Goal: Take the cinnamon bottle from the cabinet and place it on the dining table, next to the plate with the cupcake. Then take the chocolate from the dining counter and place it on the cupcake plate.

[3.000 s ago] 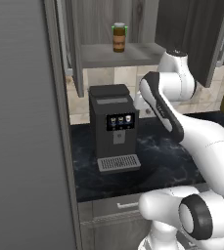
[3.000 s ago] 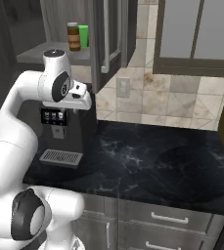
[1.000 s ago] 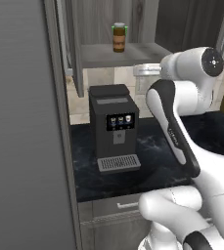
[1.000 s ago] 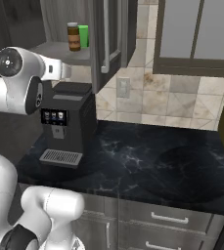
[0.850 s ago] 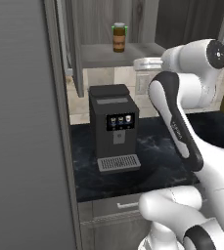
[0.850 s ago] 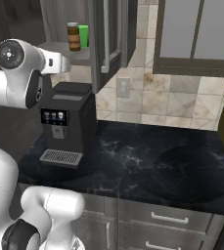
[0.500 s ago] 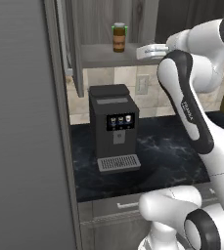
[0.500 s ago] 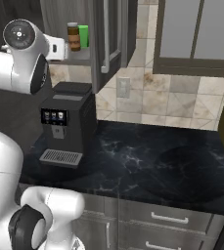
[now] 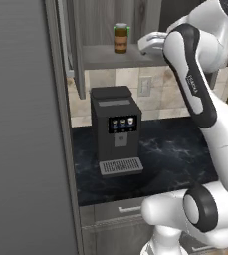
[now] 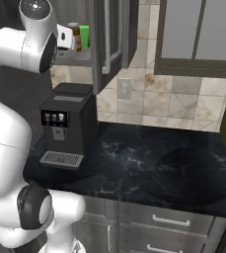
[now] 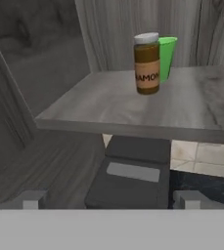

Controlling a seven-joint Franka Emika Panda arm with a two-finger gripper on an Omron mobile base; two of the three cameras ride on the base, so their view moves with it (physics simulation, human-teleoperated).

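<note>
Cinnamon bottle (image 11: 147,63) label reads "AMON" (start cut off).

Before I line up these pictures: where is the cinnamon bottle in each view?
Left base view: cinnamon bottle top centre, on the cabinet shelf.
Right base view: bottle top left, beside the arm.
Hand view: bottle upper centre-right.
Shared landmark: coffee machine below the shelf.

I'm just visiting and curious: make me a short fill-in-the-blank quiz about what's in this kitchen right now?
1. The cinnamon bottle stands on the cabinet ____.
2. Right behind the bottle is a ____ cup.
3. Below the shelf, on the dark counter, sits a black ____ machine.
4. The gripper faces the bottle with its jaws ____.

Missing words: shelf; green; coffee; open
</note>
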